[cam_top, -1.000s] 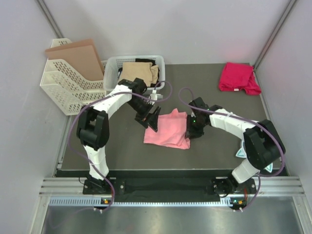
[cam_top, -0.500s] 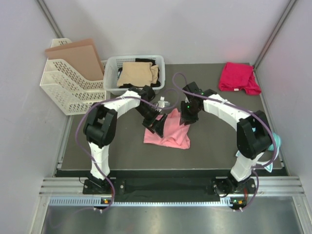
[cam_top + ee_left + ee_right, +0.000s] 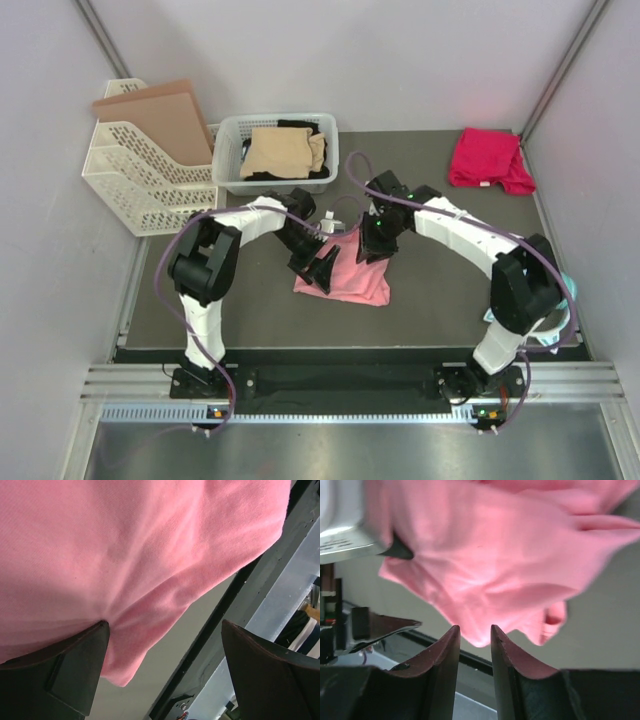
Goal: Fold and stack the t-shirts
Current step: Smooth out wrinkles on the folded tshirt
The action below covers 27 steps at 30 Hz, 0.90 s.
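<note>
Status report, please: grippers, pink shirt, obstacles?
Left gripper open, touching light salmon pink cloth t-shirt. Right gripper part open above it. White plastic basket apart, behind.

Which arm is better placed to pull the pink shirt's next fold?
Left, probably: the right gripper is part open above the pink t-shirt, while the left gripper hangs open, one finger just touching cloth.

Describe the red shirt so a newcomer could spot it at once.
Start at the dark mat and go to its far right corner. The red shirt lies there crumpled, on its own. It is deep magenta, unlike the pink shirt at mid-mat and the tan shirt in the basket.
</note>
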Tool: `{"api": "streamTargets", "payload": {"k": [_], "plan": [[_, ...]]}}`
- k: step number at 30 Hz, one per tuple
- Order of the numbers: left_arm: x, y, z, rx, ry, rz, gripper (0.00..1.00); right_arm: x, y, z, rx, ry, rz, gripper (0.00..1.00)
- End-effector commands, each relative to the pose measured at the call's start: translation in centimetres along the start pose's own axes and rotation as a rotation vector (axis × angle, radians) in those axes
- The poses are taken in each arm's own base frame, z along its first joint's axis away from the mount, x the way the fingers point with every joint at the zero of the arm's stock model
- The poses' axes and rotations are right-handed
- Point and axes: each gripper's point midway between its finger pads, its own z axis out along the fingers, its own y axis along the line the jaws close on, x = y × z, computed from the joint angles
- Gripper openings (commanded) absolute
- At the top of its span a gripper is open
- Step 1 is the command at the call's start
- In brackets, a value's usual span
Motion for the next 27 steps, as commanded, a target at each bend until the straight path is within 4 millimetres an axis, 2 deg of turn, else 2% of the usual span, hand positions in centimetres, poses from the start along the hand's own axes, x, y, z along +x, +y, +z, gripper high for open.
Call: {"api": "streamTargets", "payload": {"k": [1, 3, 4, 8, 10, 13, 14, 16, 18, 20, 22, 23, 26, 27], "plan": [[0.1, 1.6, 0.0, -0.075, -0.014, 0.047, 0.99, 1.0, 4.0, 1.6, -0.127, 0.040, -0.036, 0.32], [0.0, 1.7, -0.2, -0.091, -0.019, 0.059, 0.99, 1.5, 3.3, 3.5, -0.123, 0.067, -0.015, 0.32], [0.1, 1.7, -0.2, -0.097, -0.019, 0.062, 0.99, 2.5, 2.2, 4.6, -0.104, 0.101, -0.002, 0.31], [0.6, 1.8, -0.7, -0.125, -0.021, 0.076, 0.99, 3.9, -2.0, 8.2, -0.027, 0.159, 0.043, 0.31], [0.8, 2.0, -0.9, -0.140, -0.025, 0.081, 0.99, 4.7, -3.8, 9.0, 0.005, 0.187, 0.052, 0.31], [1.1, 2.2, -1.0, -0.154, -0.024, 0.082, 0.99, 4.6, -4.9, 9.8, 0.021, 0.201, 0.047, 0.33], [1.2, 2.3, -1.0, -0.158, -0.023, 0.085, 0.99, 4.8, -5.1, 9.7, 0.017, 0.224, 0.041, 0.34], [1.3, 2.5, -1.2, -0.167, -0.024, 0.082, 0.99, 3.9, -4.1, 8.7, -0.015, 0.208, 0.017, 0.38], [1.5, 2.6, -1.6, -0.179, -0.028, 0.084, 0.99, 2.4, -2.6, 6.2, -0.061, 0.145, -0.014, 0.45], [1.6, 2.9, -1.9, -0.193, -0.036, 0.087, 0.99, 0.6, -2.6, 3.5, -0.080, 0.070, -0.016, 0.58], [1.6, 2.9, -2.2, -0.200, -0.042, 0.089, 0.99, -0.6, -3.3, 2.1, -0.080, 0.020, -0.004, 0.71], [1.5, 2.8, -2.4, -0.200, -0.046, 0.092, 0.99, -1.6, -4.5, 1.3, -0.064, -0.021, 0.012, 0.73], [1.1, 2.4, -3.0, -0.205, -0.063, 0.104, 0.99, -2.6, -7.1, 1.2, -0.048, -0.046, 0.070, 0.75], [1.0, 2.2, -3.1, -0.203, -0.067, 0.105, 0.99, -2.4, -7.8, 1.6, -0.042, -0.037, 0.084, 0.75]]}}
